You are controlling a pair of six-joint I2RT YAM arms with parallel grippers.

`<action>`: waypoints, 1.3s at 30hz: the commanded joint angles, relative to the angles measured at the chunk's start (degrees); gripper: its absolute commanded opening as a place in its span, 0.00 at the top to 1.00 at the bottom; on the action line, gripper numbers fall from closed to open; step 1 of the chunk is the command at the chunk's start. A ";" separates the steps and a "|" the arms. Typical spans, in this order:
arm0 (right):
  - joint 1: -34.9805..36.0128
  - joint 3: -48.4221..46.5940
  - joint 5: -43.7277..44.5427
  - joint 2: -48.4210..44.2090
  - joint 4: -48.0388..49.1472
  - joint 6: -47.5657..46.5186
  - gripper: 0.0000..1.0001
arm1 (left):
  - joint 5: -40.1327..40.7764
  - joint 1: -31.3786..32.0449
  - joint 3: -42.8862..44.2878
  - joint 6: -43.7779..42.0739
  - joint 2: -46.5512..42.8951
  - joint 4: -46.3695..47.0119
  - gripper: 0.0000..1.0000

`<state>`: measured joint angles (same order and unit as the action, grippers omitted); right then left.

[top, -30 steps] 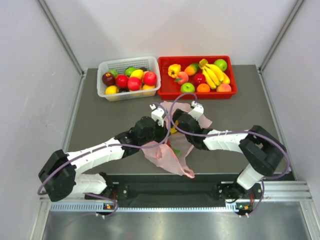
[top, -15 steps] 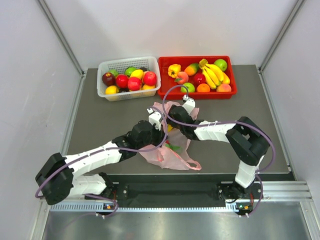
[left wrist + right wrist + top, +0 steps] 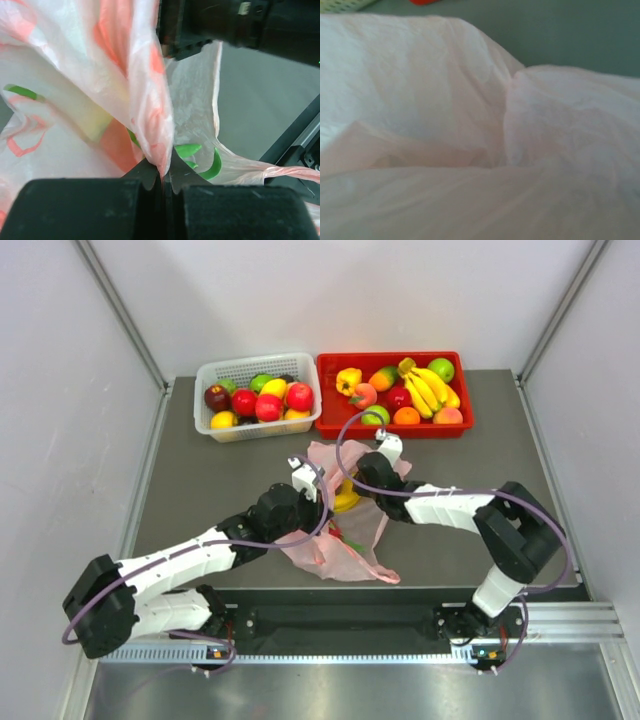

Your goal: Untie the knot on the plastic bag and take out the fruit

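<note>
Since half a second back, the right arm had swung its elbow out to the right and the left arm had backed off a touch, so from the top the plastic bag (image 3: 335, 550) gaped wider and a yellow banana bunch (image 3: 347, 500) showed in the opening. It lay mid-bench (image 3: 200, 490), mouth stretched between the left tool (image 3: 312, 483) and right tool (image 3: 362, 472), bananas between them and, I reckon, a bit nearer the right one. On the left wrist cam, the left tool was pressed together on a fold of pink film, with a green-tipped fruit (image 3: 189, 150) just behind the pinch. On the right wrist cam there was mostly pink plastic, so I couldn't tell if that tool was spread or pinching. I couldn't spot the knot anywhere.
</note>
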<state>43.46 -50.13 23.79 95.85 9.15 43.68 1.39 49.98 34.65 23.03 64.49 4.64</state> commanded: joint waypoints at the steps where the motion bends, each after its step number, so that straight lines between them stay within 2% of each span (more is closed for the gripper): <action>1: -2.06 2.14 1.43 -4.18 -4.92 -5.18 0.92 | 1.34 0.21 -0.20 -0.18 -1.21 -0.51 1.00; 6: -3.91 4.60 -1.55 -9.88 -5.54 -7.46 1.00 | 1.78 0.30 0.24 -0.09 -1.29 -1.04 1.00; 12: -5.14 5.04 -6.03 -12.53 -5.98 -8.61 0.93 | 1.08 0.21 0.50 0.44 -0.42 -0.69 1.00; 14: -5.23 4.26 -7.53 -12.01 -6.68 -8.70 0.72 | 0.46 0.21 0.50 0.70 0.02 -0.34 1.00; 16: -5.23 3.64 -8.06 -11.22 -7.12 -8.96 0.57 | -0.07 0.21 0.68 0.88 0.20 -0.25 1.00; 19: -5.14 2.14 -6.22 -9.81 -8.97 -9.49 0.42 | -0.42 0.21 0.94 0.97 0.37 -0.16 1.00; 22: -5.14 1.35 -4.46 -8.84 -11.08 -10.37 0.34 | -0.51 0.30 1.12 0.88 0.55 0.01 1.00; 25: -5.23 -0.14 -6.20 -6.21 -10.47 -11.51 0.32 | -0.77 0.21 1.47 0.88 1.34 0.45 1.00; 30: -5.32 -2.51 -12.18 1.34 -8.02 -11.51 0.35 | -1.12 0.21 1.91 0.97 2.31 0.89 1.00; 32: -5.32 -2.87 -13.86 3.19 -7.13 -10.81 0.41 | -1.12 0.21 1.91 0.88 2.31 0.98 1.00; 33: -5.32 -2.70 -14.12 3.29 -6.86 -10.64 0.53 | -1.04 0.21 2.00 0.79 2.22 0.81 1.00; 36: -5.49 -0.94 -14.48 1.19 -5.98 -10.63 0.75 | -0.77 0.21 1.82 0.44 1.61 0.45 1.00; 37: -5.58 0.02 -14.39 0.13 -5.90 -10.72 0.87 | -0.69 0.30 1.73 0.35 1.60 0.45 1.00; 39: -6.46 1.08 -15.52 -5.56 -6.33 -12.47 0.99 | -0.51 0.21 1.73 0.26 1.60 0.37 1.00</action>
<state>38.39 -50.85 10.41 97.19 2.59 33.50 0.89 50.00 34.70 23.86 66.92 2.96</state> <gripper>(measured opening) 0.418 0.013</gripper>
